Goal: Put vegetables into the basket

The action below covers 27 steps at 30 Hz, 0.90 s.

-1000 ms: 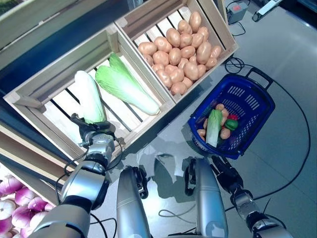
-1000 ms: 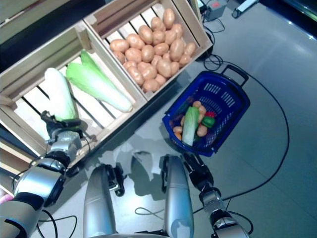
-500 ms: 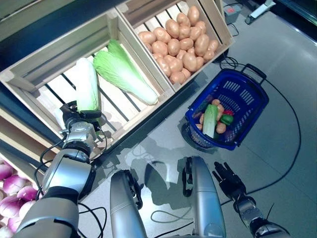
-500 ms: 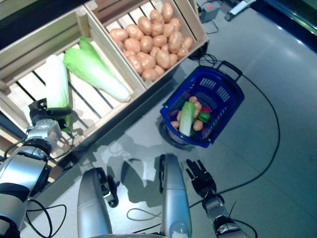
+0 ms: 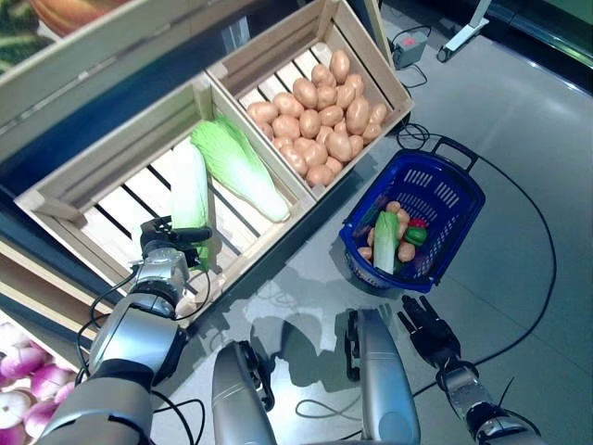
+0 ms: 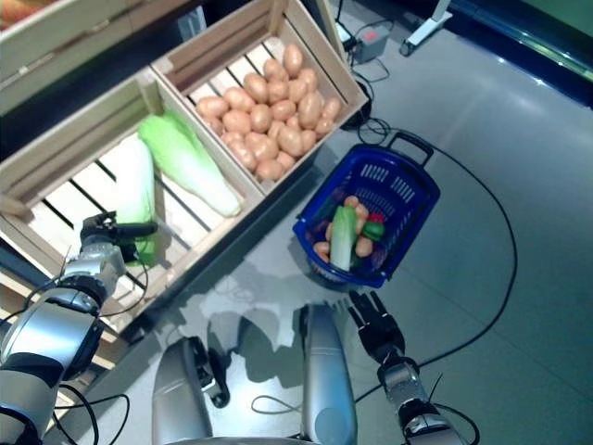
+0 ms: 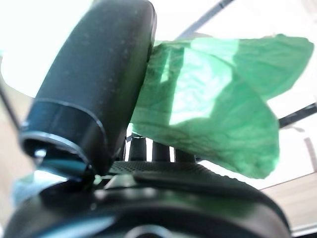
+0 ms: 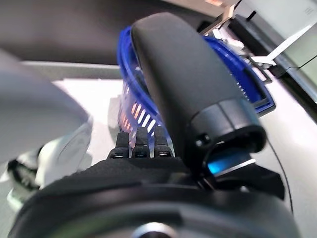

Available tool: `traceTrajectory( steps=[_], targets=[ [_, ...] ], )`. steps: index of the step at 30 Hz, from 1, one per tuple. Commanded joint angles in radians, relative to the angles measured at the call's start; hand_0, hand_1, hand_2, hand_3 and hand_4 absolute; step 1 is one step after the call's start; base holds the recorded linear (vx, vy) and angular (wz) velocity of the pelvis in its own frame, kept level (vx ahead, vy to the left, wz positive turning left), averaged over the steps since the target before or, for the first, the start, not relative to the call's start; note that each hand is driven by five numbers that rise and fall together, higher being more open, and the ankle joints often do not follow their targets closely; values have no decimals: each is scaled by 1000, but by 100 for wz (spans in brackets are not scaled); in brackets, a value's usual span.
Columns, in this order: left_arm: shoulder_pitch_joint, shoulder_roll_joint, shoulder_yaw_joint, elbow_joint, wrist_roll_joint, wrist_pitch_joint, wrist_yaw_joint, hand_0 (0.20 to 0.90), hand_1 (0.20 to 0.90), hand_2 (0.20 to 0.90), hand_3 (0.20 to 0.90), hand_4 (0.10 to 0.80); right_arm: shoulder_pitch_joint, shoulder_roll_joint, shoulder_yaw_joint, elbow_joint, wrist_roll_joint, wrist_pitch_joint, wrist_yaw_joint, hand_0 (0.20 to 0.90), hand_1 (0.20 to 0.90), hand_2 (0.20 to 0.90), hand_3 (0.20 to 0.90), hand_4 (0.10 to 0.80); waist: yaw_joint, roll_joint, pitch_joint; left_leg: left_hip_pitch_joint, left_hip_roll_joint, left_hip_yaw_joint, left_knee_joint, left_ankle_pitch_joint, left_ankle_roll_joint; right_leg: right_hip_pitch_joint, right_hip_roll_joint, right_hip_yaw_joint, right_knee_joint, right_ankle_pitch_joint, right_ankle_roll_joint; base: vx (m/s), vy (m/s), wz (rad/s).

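Note:
A long white-and-green cabbage [image 5: 190, 185] lies in the left wooden crate [image 5: 69, 185]. My left hand [image 5: 165, 261] is at its leafy green end, thumb across the leaves and fingers behind them, shut on it. In the left wrist view the green leaf [image 7: 208, 99] sits between the thumb [image 7: 94, 89] and the fingers. The blue basket [image 5: 463, 176] stands on the floor to the right and holds a green-white cabbage [image 5: 384, 243], small potatoes, a green pepper [image 5: 414, 235] and something red. My right hand [image 5: 428, 329] is open, low over the floor just short of the basket's near rim [image 8: 233, 69].
The wooden stand's crates slope down toward me, and their front edge [image 5: 306, 185] runs close to the basket's left side. A small grey box with a red button [image 5: 410, 46] lies on the floor behind the basket. Grey floor stretches to the right.
The camera has shifted. The cabbage in my left hand now stands straighter and closer to the other cabbage in the crate. My right hand stays low, in front of the basket.

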Motion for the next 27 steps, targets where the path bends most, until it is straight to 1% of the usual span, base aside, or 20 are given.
traceTrajectory(
  steps=[1,2,3,4,6,7,8,10,11,13,14,15,18,19,20,22,23,25,26,27],
  targets=[
    [18,46,27,-88,14,-173,79,300,300,300,300,400,24,-4,-21,-92,28,-102,-3,900,900,900,900,800,18,16,-84,115,15,-26,-267,109,18,183,-60,-14,-231,87,2,-51,-7,-5],
    [39,37,36,-110,18,-179,106,300,300,300,300,400,32,2,-18,-114,25,-111,-16,900,900,900,900,800,22,17,-94,135,9,-14,-319,153,27,202,-56,-25,-275,127,-6,20,1,-5],
    [48,31,38,-116,18,-181,111,300,300,300,300,400,36,5,-17,-123,24,-113,-24,900,900,900,900,800,24,16,-95,153,5,-19,-315,128,19,220,-60,-23,-269,103,3,-49,-21,-7],
    [82,16,60,-145,14,-193,146,300,300,300,300,400,46,18,-15,-157,22,-124,-45,900,900,900,900,800,33,16,-109,194,-4,-5,-385,176,26,258,-58,-38,-333,146,-4,22,-25,-7],
    [118,-11,79,-178,20,-208,181,300,300,300,300,400,50,32,-6,-175,28,-139,-59,900,900,900,900,800,42,15,-119,238,-13,-4,-435,194,24,305,-58,-52,-381,160,-2,-1,-42,1],
    [162,-42,103,-206,21,-232,194,300,300,300,300,400,56,51,-4,-200,31,-146,-81,900,900,900,900,800,52,15,-132,282,-21,-5,-484,214,22,352,-53,-65,-432,178,-1,84,-65,11],
    [205,-77,118,-236,12,-253,198,300,300,300,300,400,63,67,1,-217,25,-153,-105,900,900,900,900,800,62,15,-145,327,-26,-3,-529,232,19,406,-44,-76,-490,194,-2,99,-72,9],
    [240,-108,132,-272,-8,-273,191,300,300,300,300,400,68,81,8,-230,27,-159,-109,900,900,900,900,800,71,15,-157,362,-32,-4,-566,248,15,449,-35,-85,-540,210,-2,80,-55,-3],
    [267,-126,140,-297,8,-302,183,300,300,300,300,400,71,90,13,-245,19,-167,-113,900,900,900,900,800,77,15,-165,384,-36,-3,-589,259,11,478,-30,-92,-576,221,-2,66,-51,4],
    [306,-147,134,-371,41,-316,200,300,300,300,300,400,81,97,28,-292,4,-183,-133,900,900,900,900,800,87,15,-170,413,-43,2,-617,270,9,513,-20,-102,-616,233,-1,46,-38,2],
    [341,-163,122,-437,74,-349,206,300,300,300,300,400,91,105,39,-342,-25,-196,-156,900,900,900,900,800,95,15,-170,436,-48,5,-641,278,8,542,-13,-107,-651,244,0,31,-26,-7],
    [364,-172,121,-479,91,-360,205,300,300,300,300,400,98,109,43,-366,-50,-207,-166,900,900,900,900,800,99,15,-170,451,-50,7,-656,283,8,560,-10,-111,-672,251,0,31,-26,-9],
    [440,-196,115,-623,90,-404,106,300,300,300,300,400,123,120,63,-463,-116,-222,-196,900,900,900,900,800,113,14,-169,504,-65,11,-719,307,9,618,-2,-125,-748,280,7,35,-17,2],
    [472,-196,101,-698,108,-405,88,300,300,300,300,400,131,124,65,-505,-142,-219,-203,900,900,900,900,800,119,15,-176,523,-73,13,-762,328,10,637,4,-132,-791,299,10,50,-17,8],
    [508,-185,88,-781,115,-393,50,300,300,300,300,400,138,119,73,-552,-183,-216,-190,900,900,900,900,800,126,14,-178,551,-85,13,-809,347,11,666,12,-136,-840,318,12,52,-18,5],
    [546,-172,87,-859,105,-381,-10,300,300,300,300,400,145,108,78,-604,-240,-212,-191,900,900,900,900,800,133,13,-184,582,-97,14,-862,367,9,700,21,-143,-898,339,16,73,-19,-2],
    [572,-162,93,-905,105,-376,-65,300,300,300,300,400,146,95,80,-630,-287,-206,-164,900,900,900,900,800,141,11,-187,605,-107,11,-901,381,7,725,25,-151,-941,355,19,102,-23,-3],
    [602,-150,98,-966,100,-360,-119,300,300,300,300,400,141,78,74,-661,-339,-196,-169,900,900,900,900,800,151,9,-197,630,-119,11,-947,397,6,753,34,-159,-985,372,23,98,-27,1],
    [630,-137,104,-1013,101,-355,-180,300,300,300,300,400,133,52,69,-676,-405,-199,-181,900,900,900,900,800,160,6,-207,652,-126,7,-990,413,2,777,40,-164,-1030,393,27,95,-32,8],
    [643,-131,103,-1036,116,-354,-200,300,300,300,300,400,125,34,65,-683,-419,-196,-186,900,900,900,900,800,166,4,-211,664,-131,9,-1012,422,1,791,44,-166,-1053,404,29,106,-32,4]
  ],
)
